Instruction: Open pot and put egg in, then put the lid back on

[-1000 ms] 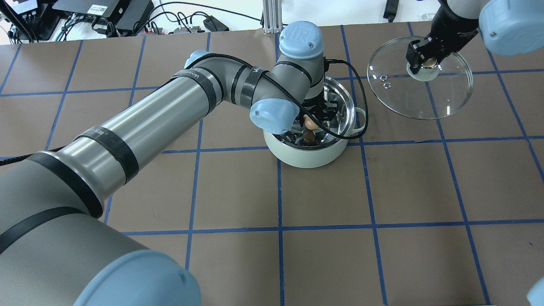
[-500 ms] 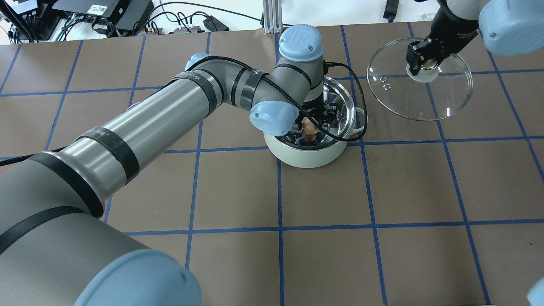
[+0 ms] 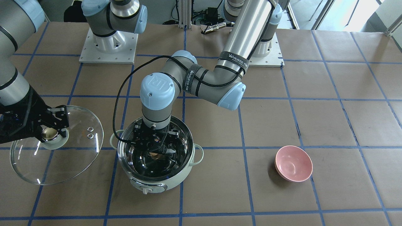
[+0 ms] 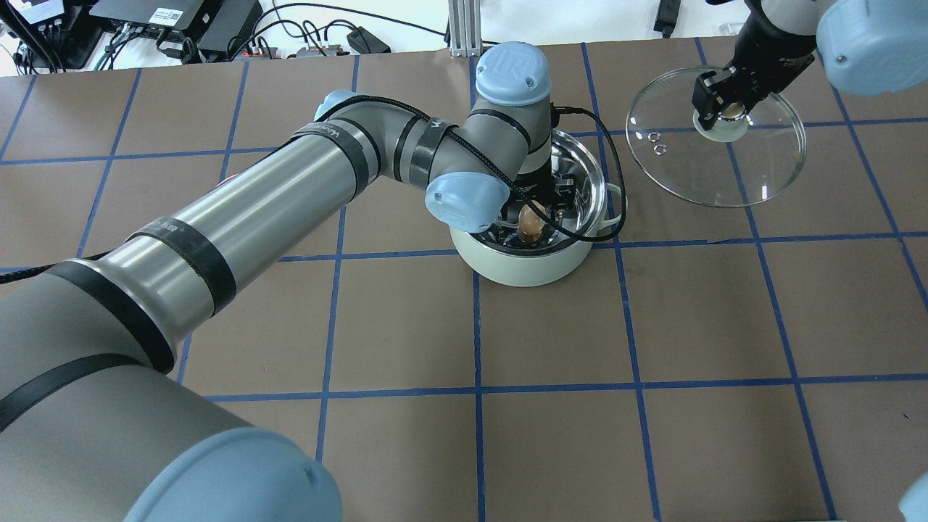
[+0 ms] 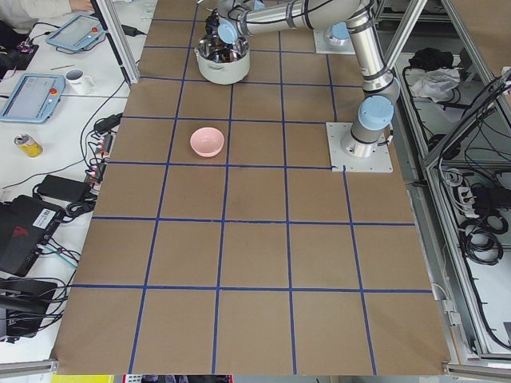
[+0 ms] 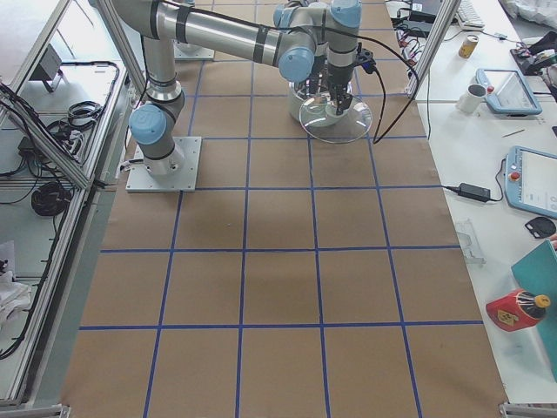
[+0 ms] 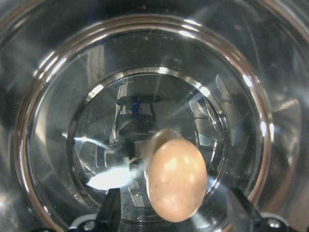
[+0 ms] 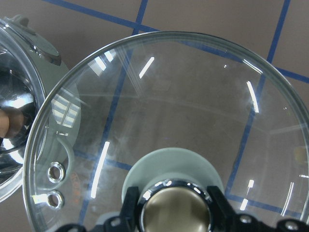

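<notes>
The mint-green pot (image 3: pixel 163 185) stands uncovered; it also shows in the overhead view (image 4: pixel 522 268). My left gripper (image 3: pixel 156 149) reaches down inside it. The tan egg (image 7: pixel 175 181) lies on the shiny steel bottom between the fingers (image 7: pixel 110 210), which stand apart from its sides, so the gripper is open. The egg also shows in the overhead view (image 4: pixel 533 221). My right gripper (image 4: pixel 725 109) is shut on the knob of the glass lid (image 4: pixel 725 167) and holds it above the table beside the pot. In the front view the lid (image 3: pixel 62 163) is left of the pot.
A pink bowl (image 3: pixel 293 163) sits on the brown paper-covered table on the side of the pot away from the lid. The left arm's black cable (image 4: pixel 612 174) loops over the pot's rim. Electronics and cables lie beyond the table's far edge (image 4: pixel 181 29).
The left gripper has opened in the pot and let go of the egg. The egg now rests at the bottom with the fingers apart from it. The right gripper holds the lid almost still.
</notes>
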You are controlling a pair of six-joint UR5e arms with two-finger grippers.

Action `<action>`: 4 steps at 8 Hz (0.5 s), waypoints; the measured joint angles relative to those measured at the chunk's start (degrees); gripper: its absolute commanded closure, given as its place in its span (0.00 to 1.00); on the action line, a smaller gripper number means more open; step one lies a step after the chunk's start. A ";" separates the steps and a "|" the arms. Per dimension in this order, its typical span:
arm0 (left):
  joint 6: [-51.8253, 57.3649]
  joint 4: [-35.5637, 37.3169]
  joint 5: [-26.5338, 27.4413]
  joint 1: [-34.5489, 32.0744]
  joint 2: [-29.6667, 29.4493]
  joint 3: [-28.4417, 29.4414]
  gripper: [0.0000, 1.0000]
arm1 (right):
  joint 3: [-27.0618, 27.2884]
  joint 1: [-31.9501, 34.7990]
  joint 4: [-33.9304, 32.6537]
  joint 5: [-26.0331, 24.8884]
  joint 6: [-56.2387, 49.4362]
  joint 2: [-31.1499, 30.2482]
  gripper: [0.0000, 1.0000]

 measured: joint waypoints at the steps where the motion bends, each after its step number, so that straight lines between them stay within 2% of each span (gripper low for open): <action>1: 0.01 -0.01 0.08 0.00 0.20 -0.01 0.06 | 0.05 0.00 0.04 0.00 0.00 0.00 1.00; 4: 0.52 -0.08 0.80 0.00 2.39 0.23 0.00 | 0.16 -0.07 -0.01 0.08 0.00 0.00 1.00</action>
